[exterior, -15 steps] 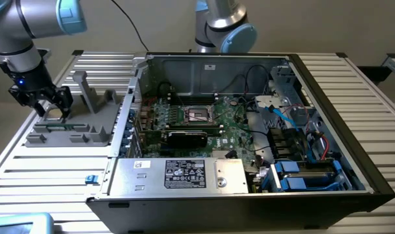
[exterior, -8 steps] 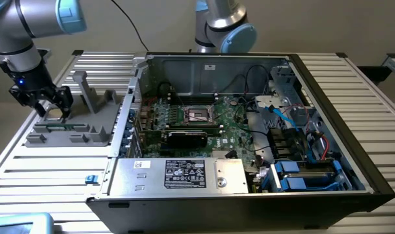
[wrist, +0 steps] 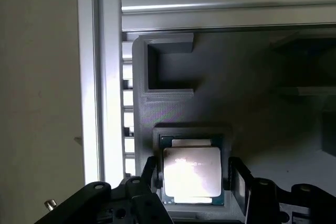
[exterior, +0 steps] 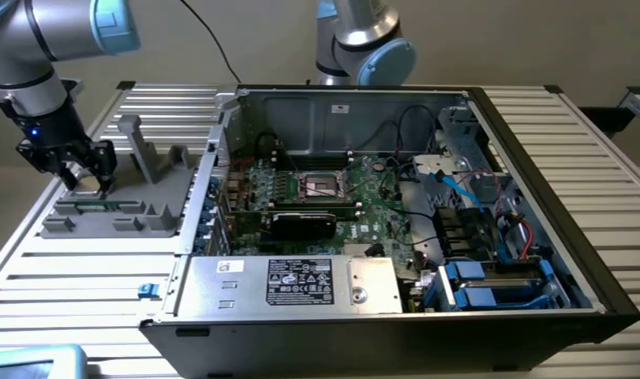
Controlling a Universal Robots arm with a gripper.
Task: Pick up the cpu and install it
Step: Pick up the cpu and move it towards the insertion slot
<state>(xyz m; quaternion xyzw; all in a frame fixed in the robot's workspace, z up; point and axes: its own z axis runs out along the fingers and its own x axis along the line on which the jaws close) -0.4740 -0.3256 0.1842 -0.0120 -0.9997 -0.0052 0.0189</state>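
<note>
The cpu, a small square chip with a shiny silver top and a green rim, lies flat in a square recess of the grey holder tray. My gripper hangs low over it with one black finger on each side of the chip, a narrow gap showing on both sides, so it stands open around the cpu. In the exterior view my gripper is down at the tray, on the exterior view's left, outside the computer case.
The open computer case takes up the middle. Its motherboard carries a dark framed socket and a black card. Upright grey posts rise from the tray. A second arm's base stands behind the case.
</note>
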